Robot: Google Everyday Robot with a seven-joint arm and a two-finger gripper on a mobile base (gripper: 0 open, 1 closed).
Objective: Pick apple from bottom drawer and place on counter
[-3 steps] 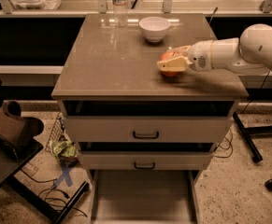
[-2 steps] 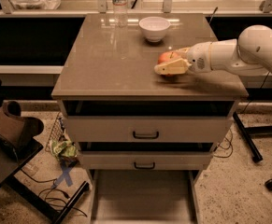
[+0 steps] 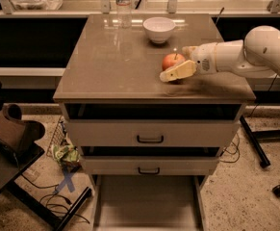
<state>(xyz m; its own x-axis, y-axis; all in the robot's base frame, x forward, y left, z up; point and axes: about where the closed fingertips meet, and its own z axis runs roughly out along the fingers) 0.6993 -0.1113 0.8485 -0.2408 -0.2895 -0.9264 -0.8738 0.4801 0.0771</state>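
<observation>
step: the place, prob. right at its end. counter (image 3: 106, 66) has the apple (image 3: 173, 60) looking set down on it, right of centre, nearer the front edge than the back, well in from the right edge. gripper (image 3: 177, 62) reaches in over the right edge, fingers spread either side of the apple, one in front, one behind, not clearly pressing it. next, i'd say: draw the gripper off to the right w/o nudging the apple, since it's round and could roll toward the front edge.

containers, l to r: water bottle (image 3: 123, 4) at the back edge, contents can't tell. bottom drawer (image 3: 146, 201) pulled out below the front edge, floor bare as far as seen. white bowl (image 3: 159, 29) near the back edge, nothing seen inside.
</observation>
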